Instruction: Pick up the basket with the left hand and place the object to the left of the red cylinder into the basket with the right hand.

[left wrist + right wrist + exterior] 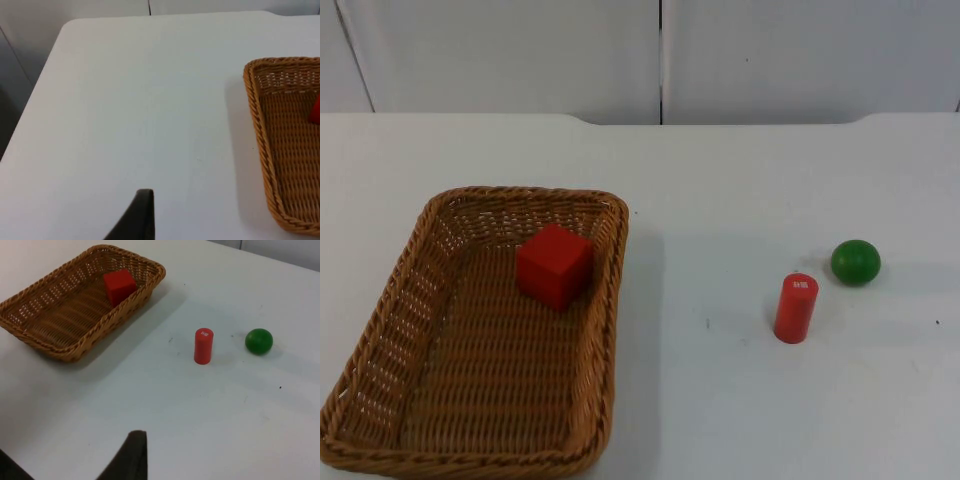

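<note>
Woven brown wicker basket (470, 340) sits lower left on the white counter (740, 180), holding a red cube (554, 265). Red cylinder (796, 308) stands right, green ball (856, 261) beside it. Gripper states: right open, left cannot tell.

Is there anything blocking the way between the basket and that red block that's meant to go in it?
No. The red block already lies inside the wicker basket, on its floor near the far end, so nothing stands between them.

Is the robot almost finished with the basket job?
Looks finished, or nearly: the red cube already lies inside the basket, which rests on the table. The red cylinder and green ball stand outside. Nothing is held now; at most, the arms pull away.
</note>
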Controlling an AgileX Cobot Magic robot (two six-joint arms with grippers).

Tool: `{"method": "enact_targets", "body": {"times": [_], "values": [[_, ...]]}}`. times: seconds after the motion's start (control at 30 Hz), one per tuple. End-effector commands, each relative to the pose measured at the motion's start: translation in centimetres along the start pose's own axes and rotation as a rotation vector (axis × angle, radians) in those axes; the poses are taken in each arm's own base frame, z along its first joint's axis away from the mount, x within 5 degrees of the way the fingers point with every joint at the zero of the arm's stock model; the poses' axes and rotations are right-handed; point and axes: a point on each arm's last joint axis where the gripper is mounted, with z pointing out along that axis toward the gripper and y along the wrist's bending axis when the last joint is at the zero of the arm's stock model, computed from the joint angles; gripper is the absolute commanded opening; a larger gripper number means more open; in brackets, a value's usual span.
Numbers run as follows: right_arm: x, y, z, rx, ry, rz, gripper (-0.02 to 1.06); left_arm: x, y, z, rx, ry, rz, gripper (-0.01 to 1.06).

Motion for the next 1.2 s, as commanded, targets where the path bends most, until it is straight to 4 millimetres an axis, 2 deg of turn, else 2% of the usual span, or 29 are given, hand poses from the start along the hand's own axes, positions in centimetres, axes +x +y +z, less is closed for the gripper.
{"method": "enact_targets", "body": {"times": [0.0, 0.53, 1.17], "values": [[0.00, 0.00, -0.03, 0.002, -0.007, -0.011, 1.05, 0.14, -0.01, 0.05, -0.003, 0.003, 0.001, 1.05], [0.00, 0.06, -0.03, 0.010, -0.007, -0.002, 1.05, 0.14, -0.01, 0.05, -0.003, 0.003, 0.001, 1.05], [-0.02, 0.24, 0.00, 0.225, -0.006, 0.109, 1.05, 0.14, -0.01, 0.05, -0.003, 0.003, 0.001, 1.05]]}}
